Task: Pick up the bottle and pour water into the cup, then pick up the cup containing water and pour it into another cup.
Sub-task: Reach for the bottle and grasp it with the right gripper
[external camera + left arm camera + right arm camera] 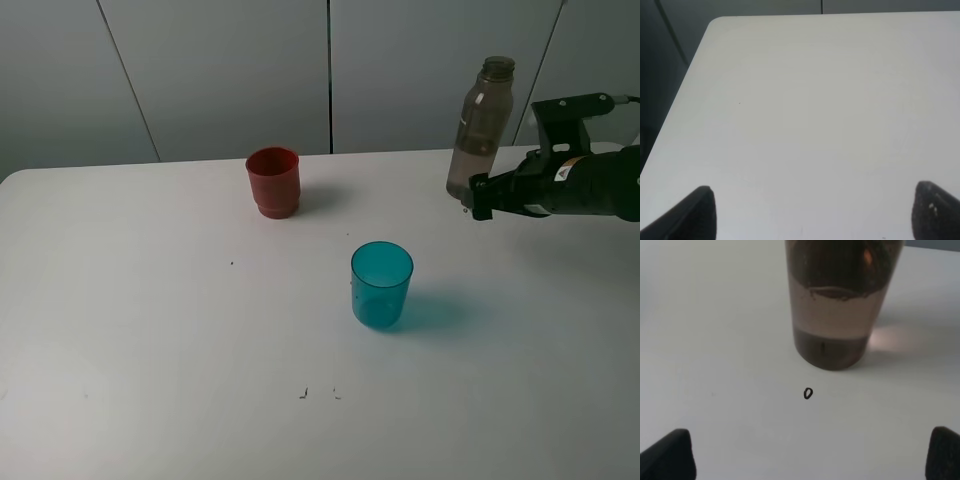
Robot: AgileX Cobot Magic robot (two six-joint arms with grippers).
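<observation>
Near the upright bottle (481, 125) — not touching it — the right fingers (669, 456) stand apart, the left fingers (691, 216) likewise.

We see a plain white surface (150, 330) with a rounded far-left corner. It carries three upright things: a red cup (273, 181) toward the back, a teal cup (381, 285) nearer the middle and well apart from it, and a smoky bottle (480, 130) at the back right with liquid in its lower part. On the bare surface we also find a few small dark specks (303, 393) in front of the teal cup and a tiny ring-shaped mark (808, 393) near the bottle's base.
</observation>
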